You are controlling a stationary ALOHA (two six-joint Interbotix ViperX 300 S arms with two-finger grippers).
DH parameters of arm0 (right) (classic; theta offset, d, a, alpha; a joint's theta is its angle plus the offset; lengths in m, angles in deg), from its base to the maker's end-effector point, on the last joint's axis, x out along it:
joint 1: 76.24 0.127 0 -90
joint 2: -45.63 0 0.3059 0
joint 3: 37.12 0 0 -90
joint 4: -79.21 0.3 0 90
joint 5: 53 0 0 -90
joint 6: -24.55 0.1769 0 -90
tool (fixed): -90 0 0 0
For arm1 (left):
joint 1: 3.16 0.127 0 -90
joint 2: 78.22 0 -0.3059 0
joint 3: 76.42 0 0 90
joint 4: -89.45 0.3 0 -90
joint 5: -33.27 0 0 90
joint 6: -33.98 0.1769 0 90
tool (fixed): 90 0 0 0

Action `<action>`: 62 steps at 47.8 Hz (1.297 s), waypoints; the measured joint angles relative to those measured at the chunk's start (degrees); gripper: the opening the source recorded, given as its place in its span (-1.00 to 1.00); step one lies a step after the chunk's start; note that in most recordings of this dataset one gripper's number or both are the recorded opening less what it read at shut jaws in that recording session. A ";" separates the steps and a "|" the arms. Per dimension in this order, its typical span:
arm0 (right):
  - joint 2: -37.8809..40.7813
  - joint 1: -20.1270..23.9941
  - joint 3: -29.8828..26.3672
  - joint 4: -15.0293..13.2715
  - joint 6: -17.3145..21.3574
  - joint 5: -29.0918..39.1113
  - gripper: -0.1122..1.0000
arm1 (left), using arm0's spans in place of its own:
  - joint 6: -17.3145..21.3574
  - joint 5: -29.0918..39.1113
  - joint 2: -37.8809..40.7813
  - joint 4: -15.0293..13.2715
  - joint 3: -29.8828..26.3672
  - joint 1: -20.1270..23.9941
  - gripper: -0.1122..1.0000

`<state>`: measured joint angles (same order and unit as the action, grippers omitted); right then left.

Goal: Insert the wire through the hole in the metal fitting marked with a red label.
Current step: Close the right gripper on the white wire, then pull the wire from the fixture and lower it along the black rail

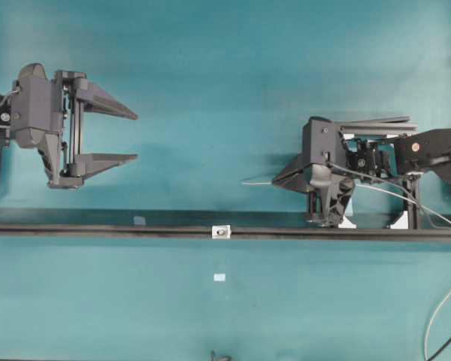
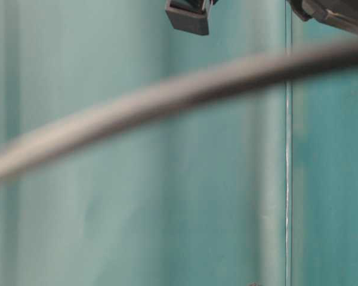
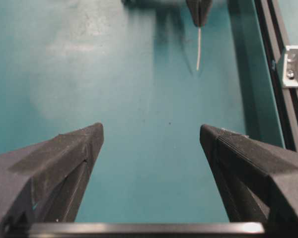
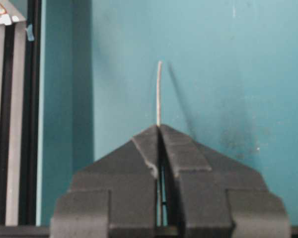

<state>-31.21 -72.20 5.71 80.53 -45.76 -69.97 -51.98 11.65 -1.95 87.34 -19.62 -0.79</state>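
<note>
Teal tabletop (image 1: 210, 90): right hand (image 1: 279, 180) pinches thin pale wire (image 4: 159, 94); left hand (image 1: 135, 136) gapes.

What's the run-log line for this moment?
left tool: open, idle | right tool: shut on thin pale wire | small silver square fitting: unthreaded

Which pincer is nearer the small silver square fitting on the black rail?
Right. The right pincer, shut on the thin pale wire, sits just up-right of the fitting; the open left pincer is farther up-left.

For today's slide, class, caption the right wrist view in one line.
Right gripper shut on the wire, its free tip jutting over the teal table.
</note>
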 measured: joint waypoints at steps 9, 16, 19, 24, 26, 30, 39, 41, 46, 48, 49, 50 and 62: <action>-4.04 0.09 0.00 -0.26 -1.32 1.14 -0.81 | 0.00 0.00 0.00 0.00 0.00 0.09 0.31; -8.26 0.09 0.00 -0.88 -1.76 4.66 -0.81 | 0.00 0.00 0.00 0.00 -0.09 0.09 0.32; -10.02 0.09 0.09 -1.14 -1.76 6.50 -0.81 | 0.00 0.00 0.00 -0.09 -0.35 0.00 0.32; -12.48 0.09 0.09 -1.41 -1.76 8.96 -0.81 | 0.00 0.00 -0.09 0.00 -1.05 0.09 0.31; -13.45 0.00 0.00 -1.49 -1.76 9.76 -0.81 | 0.00 0.00 -0.18 -0.09 -1.32 0.00 0.32; -15.03 0.00 0.26 -1.49 -1.76 10.37 -0.81 | 0.00 0.09 -0.26 0.00 -1.85 0.09 0.32; -16.17 0.26 1.32 -1.58 -1.14 9.76 -0.81 | -0.09 0.09 -0.26 -0.09 -2.29 0.09 0.33; -16.26 0.44 1.67 -1.41 -1.05 8.88 -0.81 | -0.18 0.09 -0.18 -0.18 -2.29 -0.09 0.33; -16.26 2.64 2.55 -0.70 -0.97 5.80 -0.81 | -0.18 -0.18 0.09 -0.53 -1.76 -1.76 0.33; -16.26 3.69 2.81 -0.18 -1.05 4.66 -0.81 | -0.18 -0.44 0.09 -0.70 -1.58 -2.81 0.33; -16.26 4.13 2.90 0.00 -1.05 3.96 -0.81 | -0.18 -0.70 0.09 -0.88 -1.49 -3.25 0.33; -16.17 4.57 2.99 0.18 -1.05 3.34 -0.81 | -0.18 -0.97 0.09 -0.97 -1.41 -3.69 0.33; -13.89 7.38 4.75 4.22 -1.14 -3.69 -0.81 | -0.35 -5.63 0.26 -2.20 -0.18 -8.70 0.32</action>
<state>-45.10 -64.82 10.45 84.74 -46.90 -73.66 -52.33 6.02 -1.69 85.15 -19.80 -9.49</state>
